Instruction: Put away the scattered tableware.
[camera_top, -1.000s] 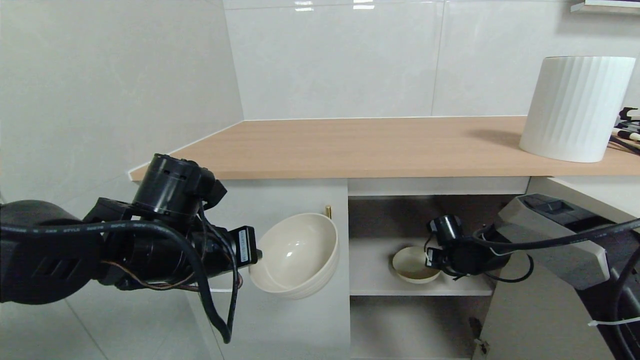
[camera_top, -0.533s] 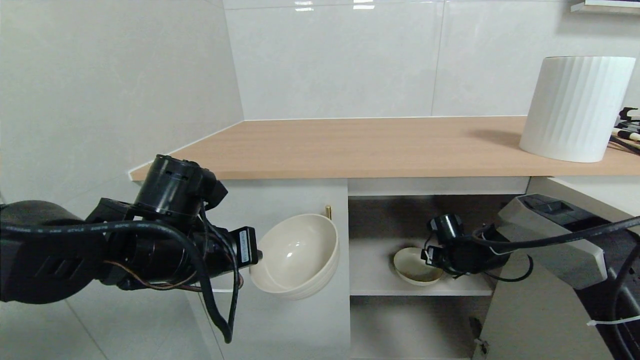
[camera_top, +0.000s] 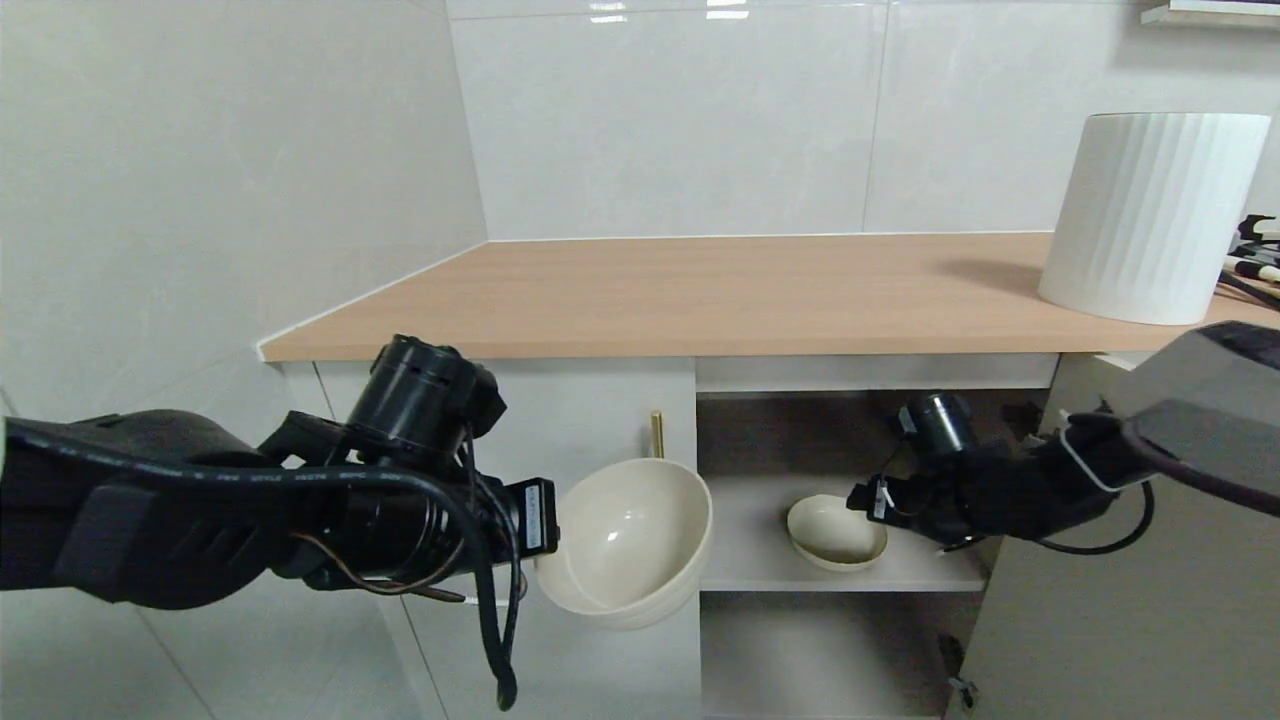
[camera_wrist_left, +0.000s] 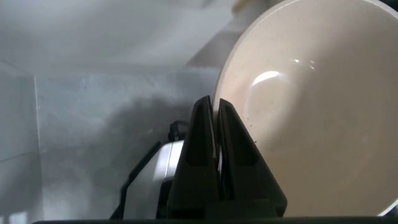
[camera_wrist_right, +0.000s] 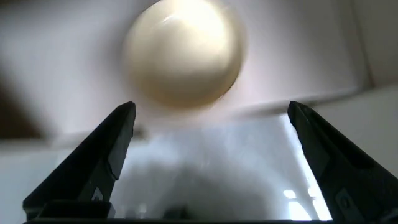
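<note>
Left gripper (camera_top: 548, 517) has its two fingers pressed together on the rim of a large cream bowl (camera_top: 628, 540), one finger inside the wall and one outside, so the bowl hangs in the air from that single pinch. In the left wrist view the same grip (camera_wrist_left: 217, 112) shows as a narrow dark wedge clamped over the bowl's edge (camera_wrist_left: 311, 112), with the glossy inside of the bowl turned toward the camera. The large bowl is tilted, its opening facing left and toward the near side. It sits below the wooden countertop (camera_top: 700, 290) and in front of the closed white cabinet door (camera_top: 560, 400), covering the lower end of the brass handle (camera_top: 657, 432). To the right, the cabinet compartment stands open. A small cream bowl (camera_top: 835, 530) rests on its white shelf (camera_top: 930, 578), toward the near edge of the shelf and opening upward. The right gripper (camera_top: 868, 497) is at the mouth of that compartment, just right of the small bowl, with its jaws spread wide and nothing between them. In the right wrist view the two dark fingers (camera_wrist_right: 115, 152) stand far apart, and the small bowl (camera_wrist_right: 183, 53) lies beyond their tips, apart from both. On the countertop at the far right stands a tall white ribbed container (camera_top: 1150, 215).
</note>
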